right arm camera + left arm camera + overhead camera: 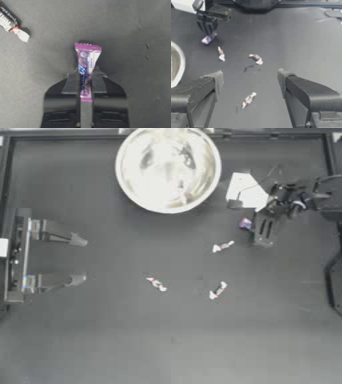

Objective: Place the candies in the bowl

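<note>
The glossy whitish bowl (pixel 167 168) sits at the table's far edge, its rim (pixel 179 65) also showing in the left wrist view. My right gripper (pixel 256 226) (pixel 85 75) hangs to the bowl's right, shut on the pink-purple candy (pixel 245 223) (pixel 86 62) (pixel 207 39), which sticks out past the fingertips. Three white twist-ended candies lie on the table: one (pixel 222 246) (pixel 221 54) (pixel 13 26) just beside the right gripper, one (pixel 156 284) (pixel 248 100) mid-table, one (pixel 218 290) (pixel 256 59) to its right. My left gripper (pixel 79 259) (pixel 250 75) rests open at the left side.
A raised frame edge (pixel 67 135) runs along the table's far side behind the bowl. The right arm's dark base (pixel 336 283) stands at the right edge.
</note>
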`<state>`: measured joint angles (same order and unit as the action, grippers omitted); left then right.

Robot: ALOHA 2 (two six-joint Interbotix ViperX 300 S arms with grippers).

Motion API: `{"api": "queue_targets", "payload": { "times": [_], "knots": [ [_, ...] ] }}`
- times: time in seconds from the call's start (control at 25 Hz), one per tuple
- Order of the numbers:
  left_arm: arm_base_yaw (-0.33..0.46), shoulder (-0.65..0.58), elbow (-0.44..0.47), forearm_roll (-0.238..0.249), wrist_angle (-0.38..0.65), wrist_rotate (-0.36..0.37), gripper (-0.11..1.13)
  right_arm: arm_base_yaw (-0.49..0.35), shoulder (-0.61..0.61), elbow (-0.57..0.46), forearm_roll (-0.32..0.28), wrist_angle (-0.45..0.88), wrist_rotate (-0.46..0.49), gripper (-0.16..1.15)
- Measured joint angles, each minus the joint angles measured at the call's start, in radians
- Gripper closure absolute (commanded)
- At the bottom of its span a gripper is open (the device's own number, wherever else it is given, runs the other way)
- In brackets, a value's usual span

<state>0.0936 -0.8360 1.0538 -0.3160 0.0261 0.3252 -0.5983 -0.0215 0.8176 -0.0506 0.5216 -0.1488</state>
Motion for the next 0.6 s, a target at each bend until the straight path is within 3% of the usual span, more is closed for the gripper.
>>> {"api": "queue_targets", "payload": {
  "times": [0.24,0.6],
  "knots": [
    [0.0,0.0,0.0,0.0,0.0,0.0,0.05,0.011,-0.044,0.002,0.031,0.002,0.0,0.77],
    [0.0,-0.002,0.0,0.0,0.0,-0.002,0.05,0.014,-0.279,-0.06,0.066,-0.084,-0.005,0.77]
  ]
}}
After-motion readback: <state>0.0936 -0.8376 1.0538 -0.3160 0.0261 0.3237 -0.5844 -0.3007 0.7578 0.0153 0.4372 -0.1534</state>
